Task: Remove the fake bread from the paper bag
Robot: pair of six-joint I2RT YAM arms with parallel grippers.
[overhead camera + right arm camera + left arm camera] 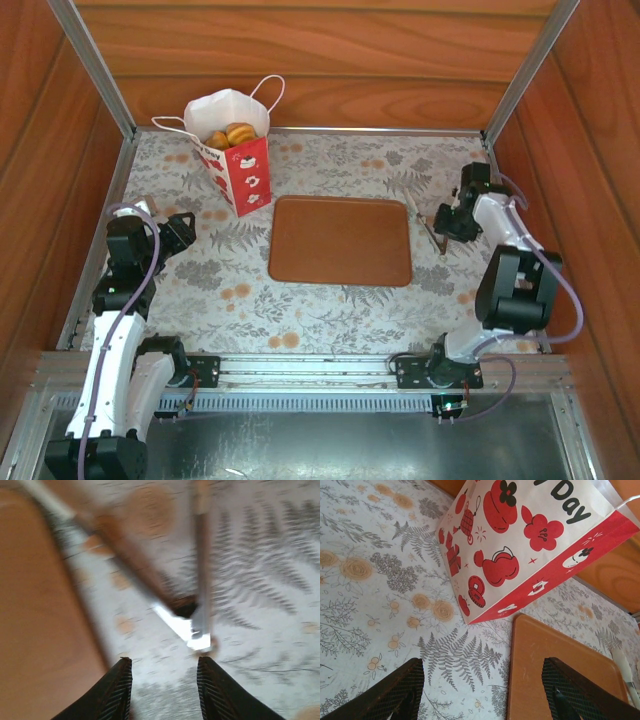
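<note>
The fake bread sits inside the upright paper bag at the far left of the bench; so light a bag may tip if nudged unsteadied. The left pincer gapes wide and empty near it. The right pincer, part-open, grips nothing, with the hinged end of the tongs just beyond its tips.
</note>
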